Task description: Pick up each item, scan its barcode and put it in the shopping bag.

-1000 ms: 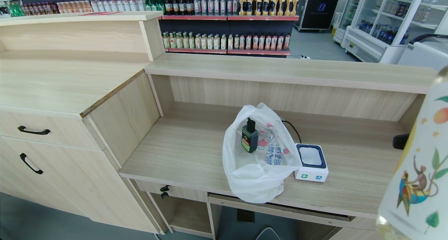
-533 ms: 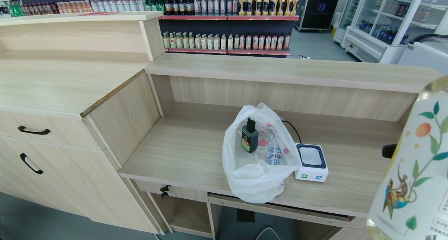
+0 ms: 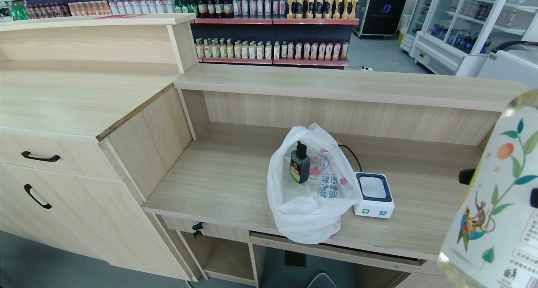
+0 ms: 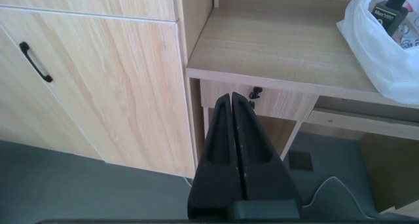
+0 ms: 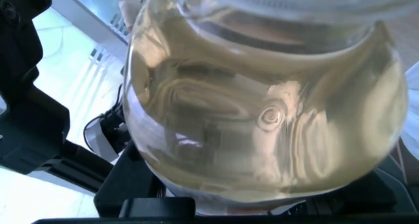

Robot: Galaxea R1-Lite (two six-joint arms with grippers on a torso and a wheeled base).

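Bottle: the pale drink bottle (image 3: 494, 237) hung aloft, near upright, clamped in the right tool (image 3: 500, 187).
Relation: the scanner (image 3: 373, 194) sat lower, to the bottle's left, on the bench (image 3: 218, 183), touching the shopping bag (image 3: 313, 208).
Left tool: (image 4: 233, 139) closed and empty, low before the bench.
Room: stocked drink shelves (image 3: 273, 21) stood behind.

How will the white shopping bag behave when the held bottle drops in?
Likely floppy: the shopping bag is thin crumpled film slumped on the counter. Its mouth may collapse, seemingly not propped by the small dark bottle inside. It may slide too, since it overhangs the counter's front edge.
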